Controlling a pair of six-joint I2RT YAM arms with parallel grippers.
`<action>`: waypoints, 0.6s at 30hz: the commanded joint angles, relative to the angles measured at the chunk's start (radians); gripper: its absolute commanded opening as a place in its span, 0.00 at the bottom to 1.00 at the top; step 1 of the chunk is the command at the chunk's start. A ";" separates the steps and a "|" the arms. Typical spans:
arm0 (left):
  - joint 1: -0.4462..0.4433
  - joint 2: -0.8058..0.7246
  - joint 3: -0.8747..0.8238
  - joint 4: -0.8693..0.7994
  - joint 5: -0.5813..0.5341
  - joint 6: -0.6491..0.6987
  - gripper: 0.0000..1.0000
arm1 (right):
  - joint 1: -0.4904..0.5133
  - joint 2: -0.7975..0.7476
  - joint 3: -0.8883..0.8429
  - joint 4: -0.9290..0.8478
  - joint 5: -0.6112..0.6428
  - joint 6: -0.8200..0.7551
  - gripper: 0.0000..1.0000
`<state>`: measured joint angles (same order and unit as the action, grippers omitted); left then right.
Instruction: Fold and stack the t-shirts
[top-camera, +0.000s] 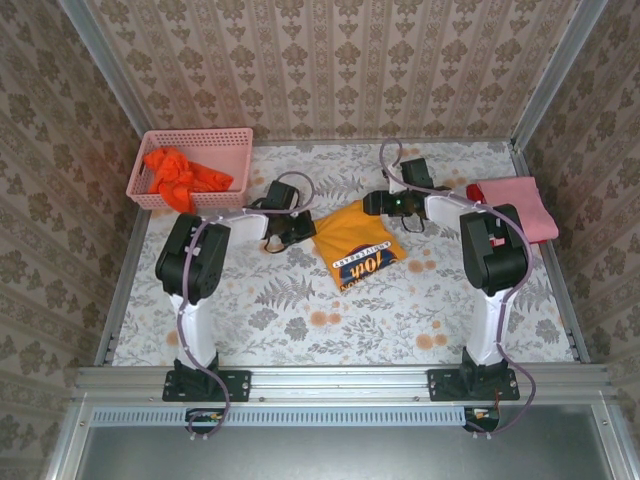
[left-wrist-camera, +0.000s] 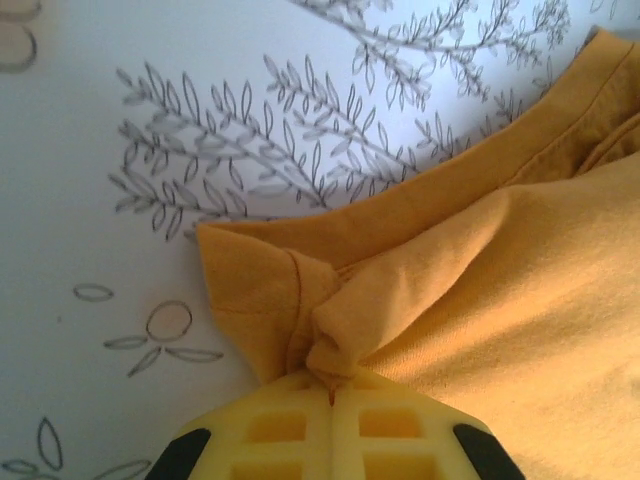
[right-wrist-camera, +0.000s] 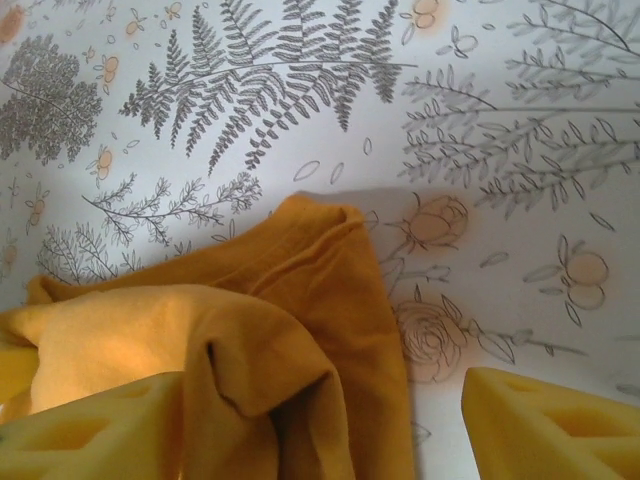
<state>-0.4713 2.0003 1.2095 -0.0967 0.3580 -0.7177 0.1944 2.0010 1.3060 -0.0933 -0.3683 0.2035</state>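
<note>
**Basket, Cloth and Walls**

A pink plastic lattice basket (top-camera: 240, 160) sat at ten o'clock on the table, tucked into the far-left corner. A white tablecloth (top-camera: 300, 310) printed with grey ferns and orange blossoms covered the surface. Damask-patterned wallpaper (top-camera: 330, 70) rose on three sides — a metal rail (top-camera: 340, 380) ran along six o'clock.

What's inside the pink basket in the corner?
A crumpled orange-red t-shirt lies inside the pink basket. It covers much of the basket's floor, so whether anything else sits underneath it cannot be seen.
</note>
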 joint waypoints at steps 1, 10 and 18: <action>0.010 0.064 0.052 -0.047 -0.028 0.036 0.04 | -0.003 -0.057 -0.049 -0.038 -0.020 -0.015 0.77; 0.007 0.029 0.054 -0.016 -0.025 0.025 0.37 | 0.019 -0.081 -0.166 -0.003 -0.161 0.077 0.75; -0.029 -0.176 -0.114 0.007 -0.103 -0.063 0.95 | 0.052 -0.150 -0.320 0.163 -0.089 0.275 0.66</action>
<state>-0.4831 1.9179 1.1778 -0.0708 0.3218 -0.7307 0.2176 1.8984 1.0397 0.0242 -0.4725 0.3706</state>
